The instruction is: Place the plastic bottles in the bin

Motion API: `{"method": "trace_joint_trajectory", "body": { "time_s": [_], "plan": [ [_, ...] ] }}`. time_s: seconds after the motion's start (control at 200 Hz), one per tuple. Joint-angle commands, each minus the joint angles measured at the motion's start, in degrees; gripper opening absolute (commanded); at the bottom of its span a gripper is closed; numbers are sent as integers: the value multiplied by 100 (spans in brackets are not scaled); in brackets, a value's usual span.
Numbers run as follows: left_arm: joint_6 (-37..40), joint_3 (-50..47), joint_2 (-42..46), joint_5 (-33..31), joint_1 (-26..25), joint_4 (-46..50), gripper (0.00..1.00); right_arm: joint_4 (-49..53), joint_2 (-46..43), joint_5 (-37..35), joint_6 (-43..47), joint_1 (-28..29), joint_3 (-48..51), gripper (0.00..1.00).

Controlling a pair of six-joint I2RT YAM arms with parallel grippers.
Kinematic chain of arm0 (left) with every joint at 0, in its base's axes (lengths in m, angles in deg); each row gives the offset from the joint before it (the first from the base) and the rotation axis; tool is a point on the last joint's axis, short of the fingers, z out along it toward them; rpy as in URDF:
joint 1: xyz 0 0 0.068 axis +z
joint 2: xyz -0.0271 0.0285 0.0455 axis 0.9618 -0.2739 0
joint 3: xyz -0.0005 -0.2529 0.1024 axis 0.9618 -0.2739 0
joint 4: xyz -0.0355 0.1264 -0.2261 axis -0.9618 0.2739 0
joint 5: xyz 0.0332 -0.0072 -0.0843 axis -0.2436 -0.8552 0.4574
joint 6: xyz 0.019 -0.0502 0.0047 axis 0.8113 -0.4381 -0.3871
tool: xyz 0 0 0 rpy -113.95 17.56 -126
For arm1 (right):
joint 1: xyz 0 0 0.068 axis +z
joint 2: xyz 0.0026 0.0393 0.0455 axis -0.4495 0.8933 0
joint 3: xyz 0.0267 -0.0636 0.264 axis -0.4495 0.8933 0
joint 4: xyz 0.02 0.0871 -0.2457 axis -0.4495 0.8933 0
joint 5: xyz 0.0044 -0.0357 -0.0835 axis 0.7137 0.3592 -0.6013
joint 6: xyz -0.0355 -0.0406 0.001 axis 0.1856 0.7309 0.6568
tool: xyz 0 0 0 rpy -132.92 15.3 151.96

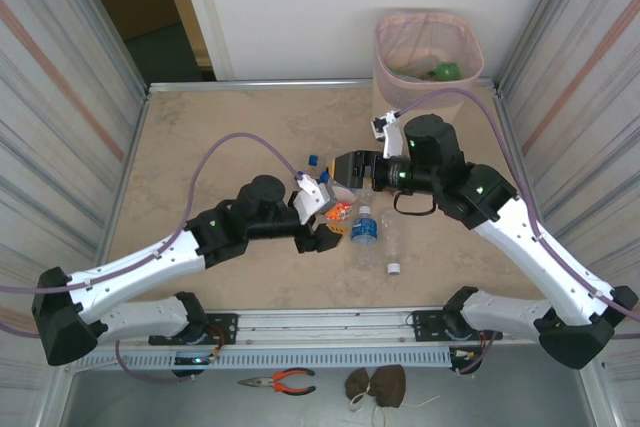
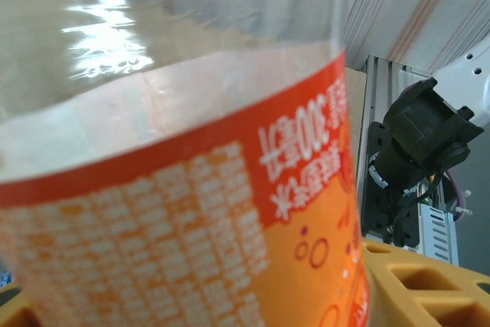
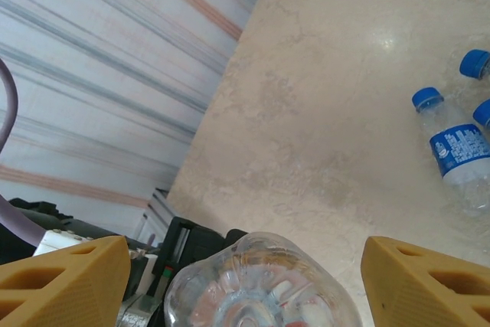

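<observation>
An orange-labelled clear bottle [image 2: 230, 212] sits very close to the left wrist camera, and my left gripper [image 1: 322, 215] is shut on it high above the table's middle. One yellow finger [image 2: 417, 281] shows beside the label. My right gripper [image 1: 350, 168] faces it from the right, open. Its yellow fingers [image 3: 69, 281] stand wide on either side of that bottle's clear base [image 3: 256, 289] without touching it. A blue-labelled bottle [image 1: 364, 231] and a clear one with a white cap [image 1: 394, 268] lie just right of my left gripper. The bin [image 1: 428, 47] stands beyond the table's far right corner.
Small blue-capped bottles [image 1: 315, 161] lie left of the right gripper, and one blue-labelled bottle [image 3: 459, 151] shows in the right wrist view. A green bottle [image 1: 445, 71] lies inside the bin. Corrugated walls close both sides. Purple cables arc over the table.
</observation>
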Motion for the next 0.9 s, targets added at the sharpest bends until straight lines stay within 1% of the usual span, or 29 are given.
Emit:
{"method": "trace_joint_trajectory", "body": {
  "time_s": [0.0, 0.11, 0.376, 0.591, 0.631, 0.676, 0.766, 0.827, 0.897],
  "plan": [
    [166, 135, 78, 54, -36, -241, 58, 122, 65, -166, -101, 96, 12, 77],
    [187, 143, 87, -27, -36, -264, 58, 235, 59, -288, -110, 141, 53, 76],
    [214, 88, 212, -312, -36, -421, 58, 608, -216, -980, -248, 148, 141, 71],
    [190, 27, 304, -417, -43, -576, 58, 872, -305, -1375, -398, 149, 137, 68],
    [200, 26, 311, -432, -36, -583, 58, 840, -310, -1353, -427, 150, 140, 68],
    [202, 27, 310, -440, -40, -584, 58, 664, -315, -1169, -448, 151, 186, 68],
    [212, 53, 268, -441, -36, -543, 58, 117, -303, -495, -493, 171, 332, 71],
    [220, 77, 251, -436, -36, -523, 58, -81, -242, -171, -505, 204, 370, 73],
    [224, 79, 256, -440, -33, -523, 58, 9, -141, -133, -442, 299, 297, 74]
  ]
}}
